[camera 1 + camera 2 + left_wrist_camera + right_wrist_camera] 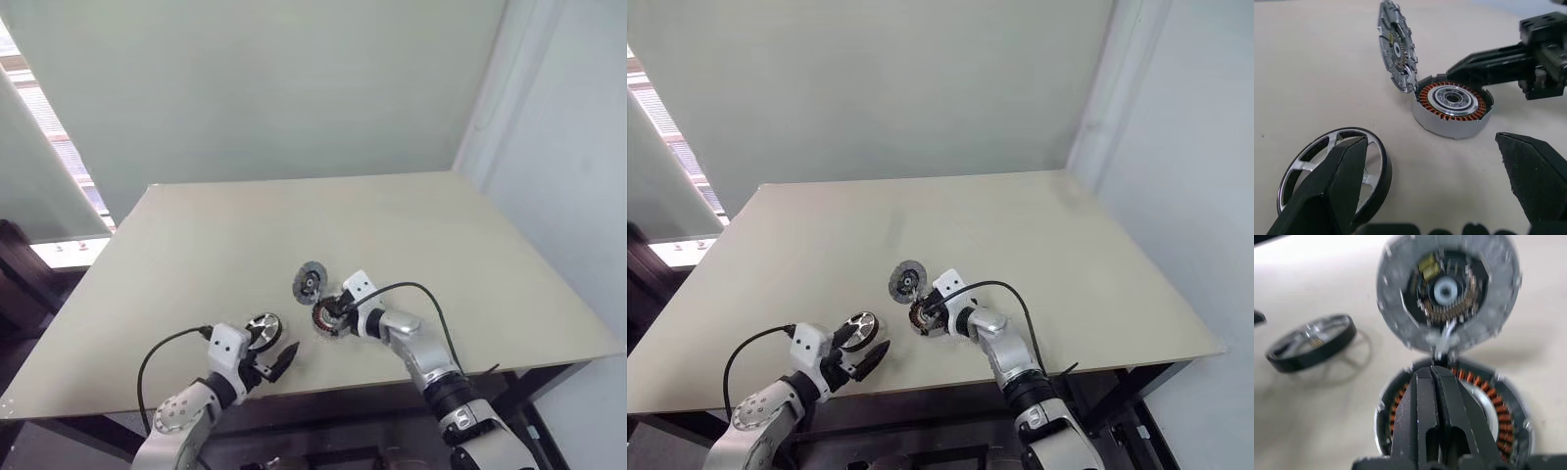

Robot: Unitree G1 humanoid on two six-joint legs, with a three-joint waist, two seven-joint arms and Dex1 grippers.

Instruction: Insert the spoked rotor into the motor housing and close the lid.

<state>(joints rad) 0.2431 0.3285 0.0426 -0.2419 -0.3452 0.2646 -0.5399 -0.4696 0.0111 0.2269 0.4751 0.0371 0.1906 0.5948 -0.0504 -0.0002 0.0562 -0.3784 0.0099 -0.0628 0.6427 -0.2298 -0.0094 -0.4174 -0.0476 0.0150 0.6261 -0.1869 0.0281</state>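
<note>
The spoked rotor point(263, 329) sits tilted on the table, a shiny wheel with a dark rim. My left gripper point(1430, 144) is open just in front of it, one finger point(1332, 186) overlapping the rotor point(1352, 166) and hiding part of it. To the right sits the motor housing point(1452, 105) with copper windings around a silver centre. The lid point(1396, 46) stands upright at the housing's far rim, its inner face showing. My right gripper point(1433, 369) is shut, its tips resting over the housing point(1488, 406) rim just below the lid point(1447, 289), with nothing seen between the fingers.
The beige table point(470, 255) stretches wide behind and to both sides of the parts. Its front edge runs close under both arms. A black cable point(421, 294) loops from the right wrist. A wall rises behind the table, a window at the left.
</note>
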